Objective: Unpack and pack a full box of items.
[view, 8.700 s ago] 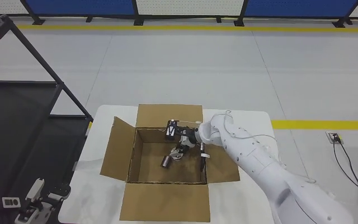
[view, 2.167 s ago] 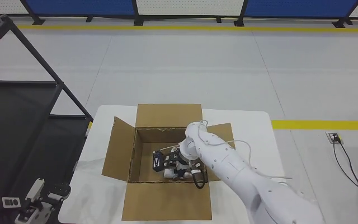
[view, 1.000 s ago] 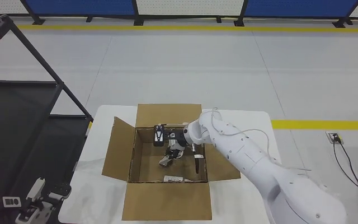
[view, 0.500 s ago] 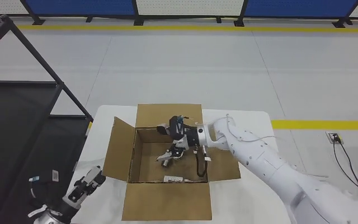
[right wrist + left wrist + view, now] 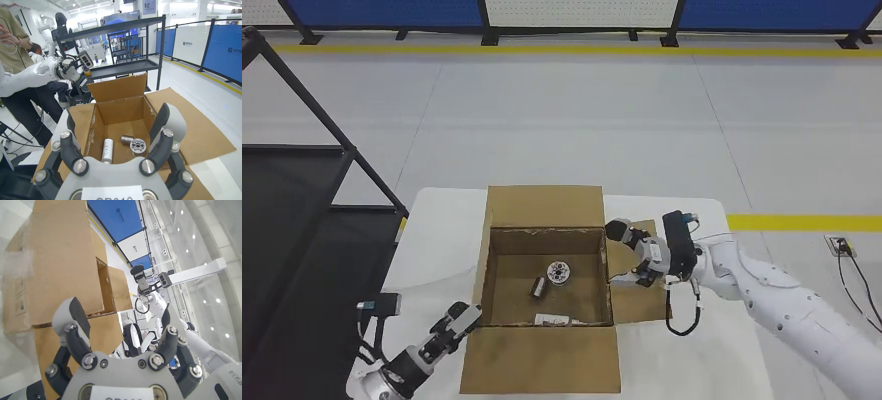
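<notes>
Hovering wide open and empty, the right gripper [image 5: 627, 255] hangs over the right flap [image 5: 642, 305] of the box [image 5: 542, 208], off to the side, I'd guess, so the opening is free. On the bottom lie a white tube [image 5: 107, 149], a metal cylinder [image 5: 126, 139] and a round holed part [image 5: 138, 145]. Across the box, the left gripper [image 5: 464, 316], also spread and holding nothing, sits just outside the upright left flap [image 5: 117, 89], seemingly to fold it.
</notes>
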Controlling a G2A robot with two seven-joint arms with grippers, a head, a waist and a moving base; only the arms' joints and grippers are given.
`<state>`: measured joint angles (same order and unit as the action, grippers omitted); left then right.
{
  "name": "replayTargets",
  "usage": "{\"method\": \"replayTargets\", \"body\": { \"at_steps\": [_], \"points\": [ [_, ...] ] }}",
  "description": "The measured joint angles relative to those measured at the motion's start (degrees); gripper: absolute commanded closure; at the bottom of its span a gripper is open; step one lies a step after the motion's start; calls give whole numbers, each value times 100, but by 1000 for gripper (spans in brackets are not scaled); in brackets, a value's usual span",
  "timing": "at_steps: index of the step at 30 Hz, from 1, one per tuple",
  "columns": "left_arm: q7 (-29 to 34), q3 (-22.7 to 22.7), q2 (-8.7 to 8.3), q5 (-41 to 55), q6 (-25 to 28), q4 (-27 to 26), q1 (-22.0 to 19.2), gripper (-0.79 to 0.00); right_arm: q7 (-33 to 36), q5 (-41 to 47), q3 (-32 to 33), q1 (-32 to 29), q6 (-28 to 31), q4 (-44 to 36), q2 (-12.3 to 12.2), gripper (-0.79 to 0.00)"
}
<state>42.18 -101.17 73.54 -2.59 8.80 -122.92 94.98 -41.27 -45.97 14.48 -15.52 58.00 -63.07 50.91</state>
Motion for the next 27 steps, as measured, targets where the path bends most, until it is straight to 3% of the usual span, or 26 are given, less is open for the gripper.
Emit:
{"method": "replayTargets", "body": {
  "at_steps": [5, 16, 27],
  "points": [
    [2, 396, -29, -395, -207, 68, -239, -785, -517, 231, 54, -425, 0, -597, -825, -785],
    [86, 575, -57, -705, -334, 172, -371, -785, -391, 283, 71, -469, 0, -667, -810, -785],
    [94, 894, -105, -969, -556, 317, -566, -785, -231, 2027, 196, -830, 0, -799, -1179, -785]
  ]
}}
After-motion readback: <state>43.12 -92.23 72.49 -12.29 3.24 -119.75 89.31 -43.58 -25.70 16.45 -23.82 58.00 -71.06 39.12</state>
